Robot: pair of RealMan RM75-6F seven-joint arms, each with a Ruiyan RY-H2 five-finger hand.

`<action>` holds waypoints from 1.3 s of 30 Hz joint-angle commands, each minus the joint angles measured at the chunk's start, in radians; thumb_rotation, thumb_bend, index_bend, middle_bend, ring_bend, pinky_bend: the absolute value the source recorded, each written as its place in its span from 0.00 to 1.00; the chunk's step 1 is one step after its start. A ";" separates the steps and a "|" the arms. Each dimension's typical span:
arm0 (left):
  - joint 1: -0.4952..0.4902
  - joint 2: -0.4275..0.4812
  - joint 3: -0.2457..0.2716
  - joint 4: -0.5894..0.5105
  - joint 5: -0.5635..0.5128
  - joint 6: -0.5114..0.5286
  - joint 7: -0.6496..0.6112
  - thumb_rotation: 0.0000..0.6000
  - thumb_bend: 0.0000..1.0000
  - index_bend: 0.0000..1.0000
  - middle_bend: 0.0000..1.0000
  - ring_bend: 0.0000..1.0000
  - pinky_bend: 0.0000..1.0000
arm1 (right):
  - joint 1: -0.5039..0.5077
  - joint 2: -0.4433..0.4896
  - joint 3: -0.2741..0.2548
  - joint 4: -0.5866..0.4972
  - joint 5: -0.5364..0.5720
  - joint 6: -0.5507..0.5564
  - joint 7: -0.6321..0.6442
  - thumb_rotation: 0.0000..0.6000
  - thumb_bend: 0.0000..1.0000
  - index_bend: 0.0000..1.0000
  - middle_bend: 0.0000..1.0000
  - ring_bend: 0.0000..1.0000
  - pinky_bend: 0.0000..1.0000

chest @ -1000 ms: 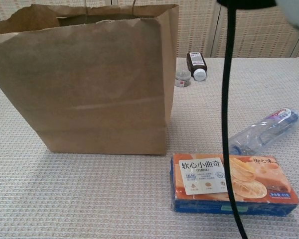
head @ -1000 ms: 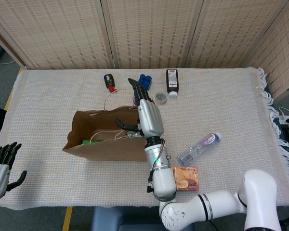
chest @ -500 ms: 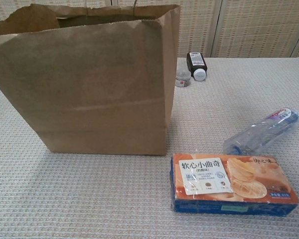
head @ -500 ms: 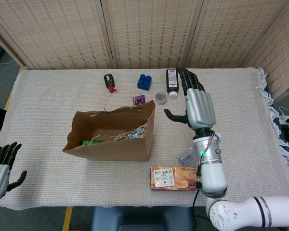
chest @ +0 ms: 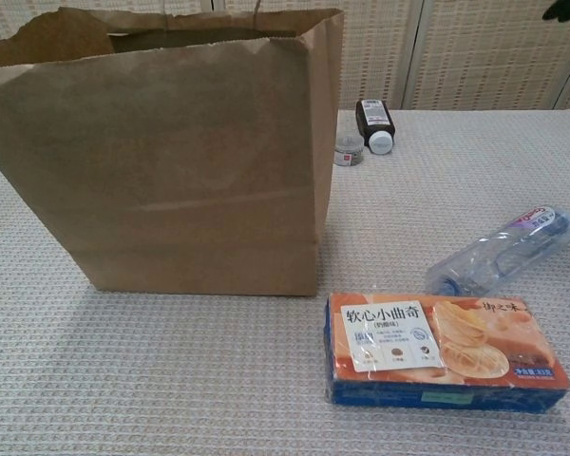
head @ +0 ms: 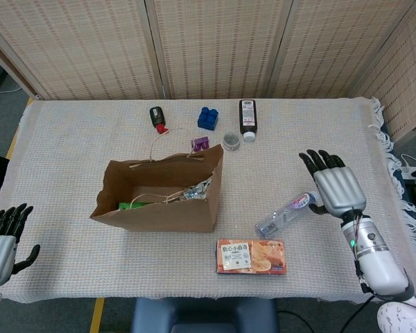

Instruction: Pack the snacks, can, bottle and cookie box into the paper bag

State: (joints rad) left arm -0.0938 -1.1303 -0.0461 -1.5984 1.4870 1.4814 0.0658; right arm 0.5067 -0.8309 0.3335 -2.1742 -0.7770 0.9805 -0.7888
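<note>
In the head view, the right hand (head: 336, 191) hovers palm-down over the tabletop (head: 76, 132), fingers (head: 317, 161) spread and holding nothing, just right of the plastic bottle (head: 286, 214) lying on its side. The left hand (head: 1, 243) hangs at the tabletop's near left corner, fingers apart and empty. The paper bag (head: 159, 198) stands open with green and silvery packets inside. The cookie box (head: 252, 257) lies flat near the front edge.

In the chest view, the cookie box (chest: 444, 351) shows Chinese writing, "软心小曲奇", on its white label. The bottle (chest: 501, 252) lies behind it, the bag (chest: 161, 152) to their left. A dark fingertip shows at the top right corner.
</note>
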 commanded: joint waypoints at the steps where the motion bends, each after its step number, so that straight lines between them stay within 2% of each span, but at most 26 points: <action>1: -0.001 0.000 0.000 0.000 -0.001 -0.001 0.001 1.00 0.36 0.04 0.00 0.00 0.00 | -0.028 -0.030 -0.144 0.133 -0.138 -0.071 -0.024 1.00 0.07 0.00 0.00 0.00 0.07; 3: -0.001 0.000 -0.001 0.000 -0.001 -0.002 -0.001 1.00 0.36 0.04 0.00 0.00 0.00 | -0.010 -0.059 -0.174 0.169 -0.132 -0.074 -0.039 1.00 0.05 0.00 0.00 0.00 0.06; 7: -0.002 0.001 0.000 0.001 0.000 -0.002 -0.007 1.00 0.36 0.04 0.00 0.00 0.00 | 0.030 -0.103 -0.192 0.201 -0.091 -0.087 -0.029 1.00 0.02 0.00 0.00 0.00 0.03; 14: -0.002 0.003 0.001 0.004 0.003 -0.002 -0.020 1.00 0.36 0.04 0.00 0.00 0.00 | 0.103 -0.213 -0.242 0.281 -0.066 -0.068 -0.096 1.00 0.01 0.00 0.00 0.00 0.03; 22: -0.001 0.005 0.003 0.005 0.004 -0.002 -0.028 1.00 0.36 0.04 0.00 0.00 0.00 | 0.198 -0.335 -0.300 0.346 0.036 -0.070 -0.189 1.00 0.01 0.00 0.00 0.00 0.03; 31: 0.002 0.006 0.005 0.010 0.006 0.002 -0.043 1.00 0.36 0.04 0.00 0.00 0.00 | 0.268 -0.426 -0.340 0.395 0.124 -0.031 -0.243 1.00 0.01 0.00 0.00 0.00 0.03; 39: 0.003 0.006 0.006 0.009 0.006 0.003 -0.044 1.00 0.36 0.04 0.00 0.00 0.00 | 0.286 -0.510 -0.344 0.479 0.135 -0.017 -0.195 1.00 0.01 0.00 0.00 0.00 0.06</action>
State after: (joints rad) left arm -0.0905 -1.1239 -0.0405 -1.5890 1.4931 1.4841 0.0220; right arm 0.7887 -1.3268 -0.0081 -1.7091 -0.6464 0.9635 -0.9963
